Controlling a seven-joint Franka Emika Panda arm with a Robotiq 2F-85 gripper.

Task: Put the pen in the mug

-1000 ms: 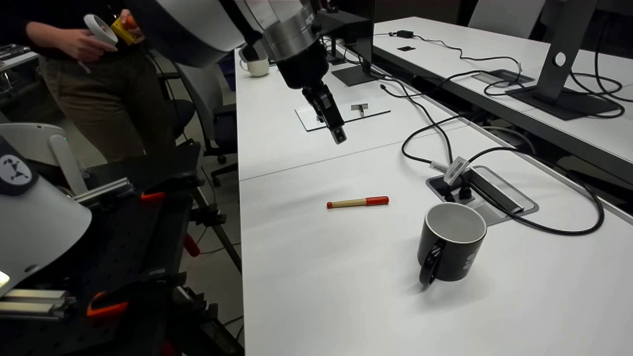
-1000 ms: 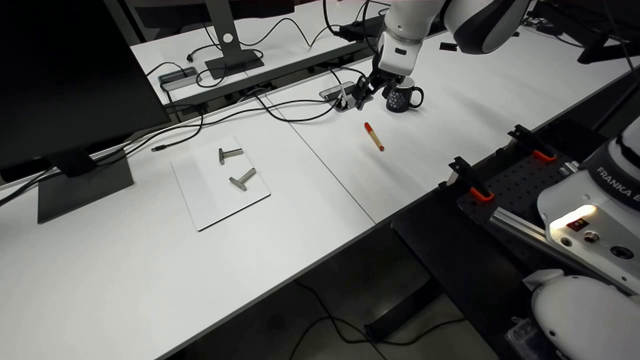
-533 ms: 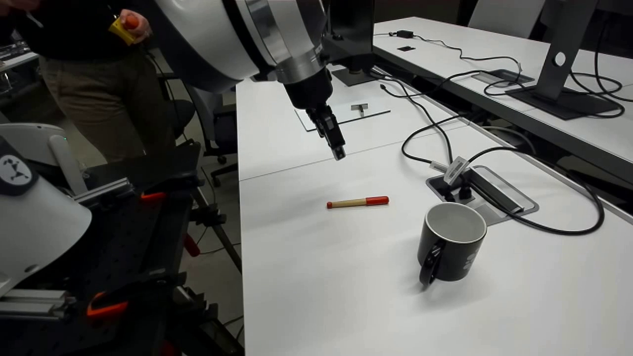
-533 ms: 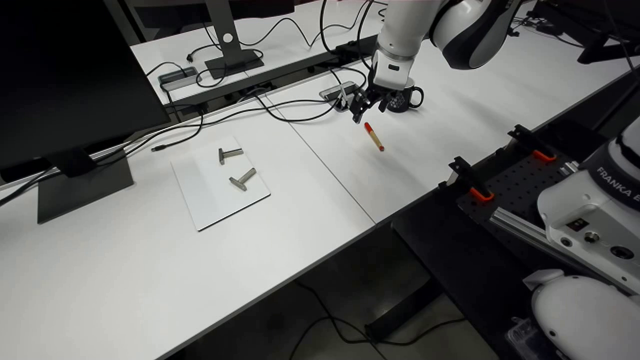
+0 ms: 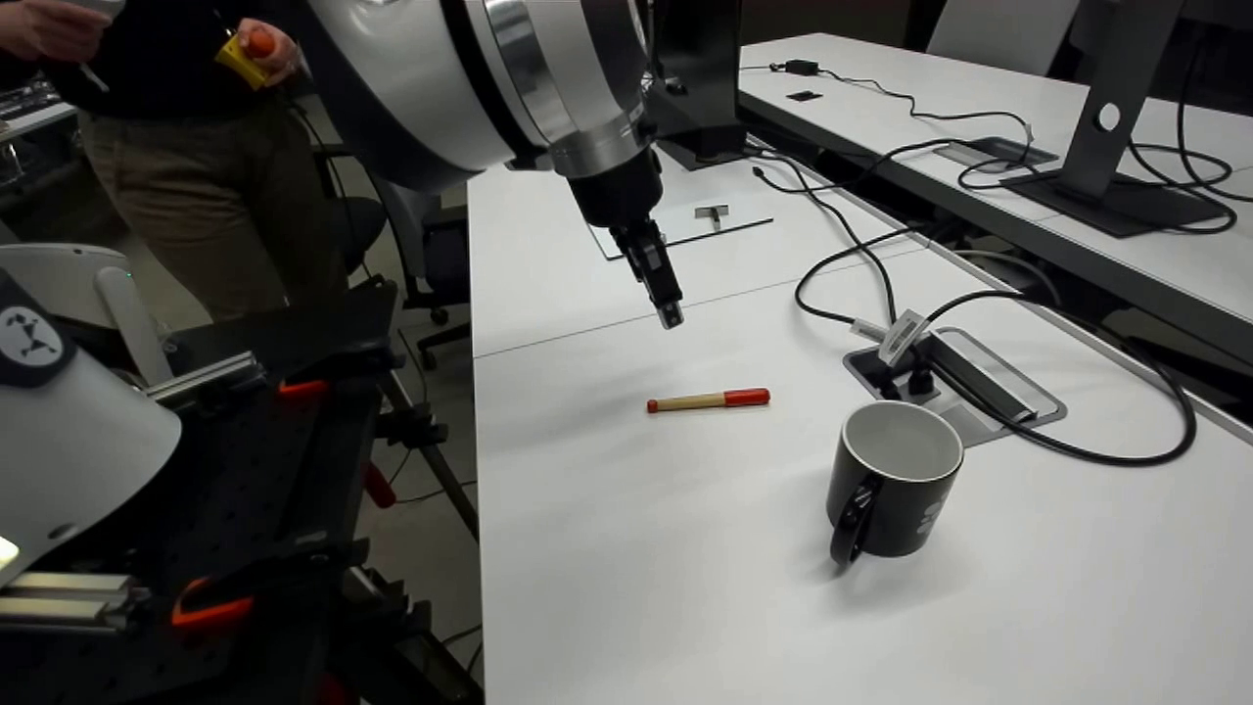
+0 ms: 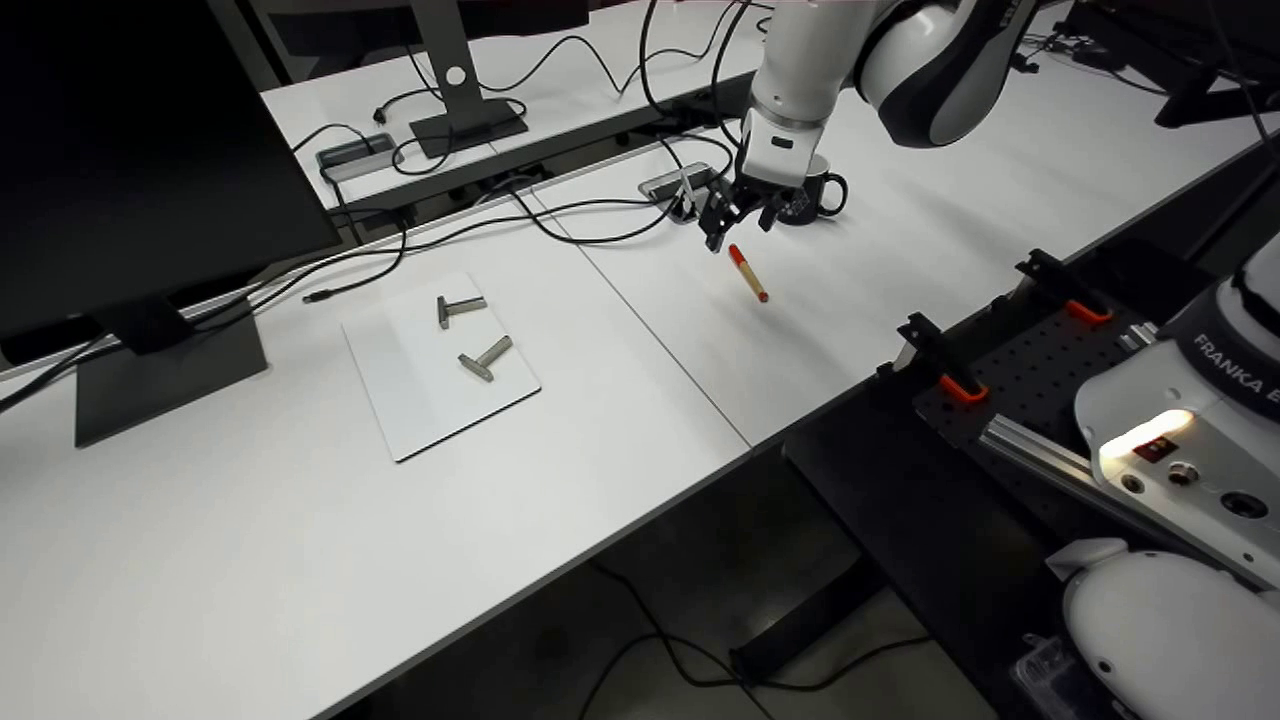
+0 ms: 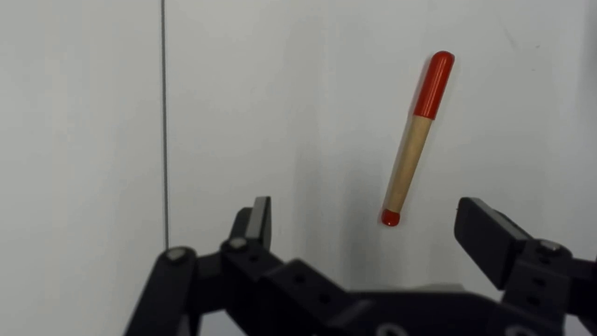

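Gripper [image 7: 364,224] spread wide above the table [image 5: 597,548], jaws either side of the line of the pen [image 7: 413,144], likely for a crosswise pinch. Pen lies flat there, ungripped; mug [image 5: 896,499] stands upright nearby, presumably to take it.

The lettering “FRANKA E” [image 6: 1232,363], cut off there, stands on the robot base [image 6: 1190,400], well apart from the fingers [image 6: 713,236]. In an exterior view, a white housing [image 5: 88,465] left of the fingers carries a round badge [image 5: 31,345]; right of them, print on a cable tag [image 5: 903,337] is too small to read.
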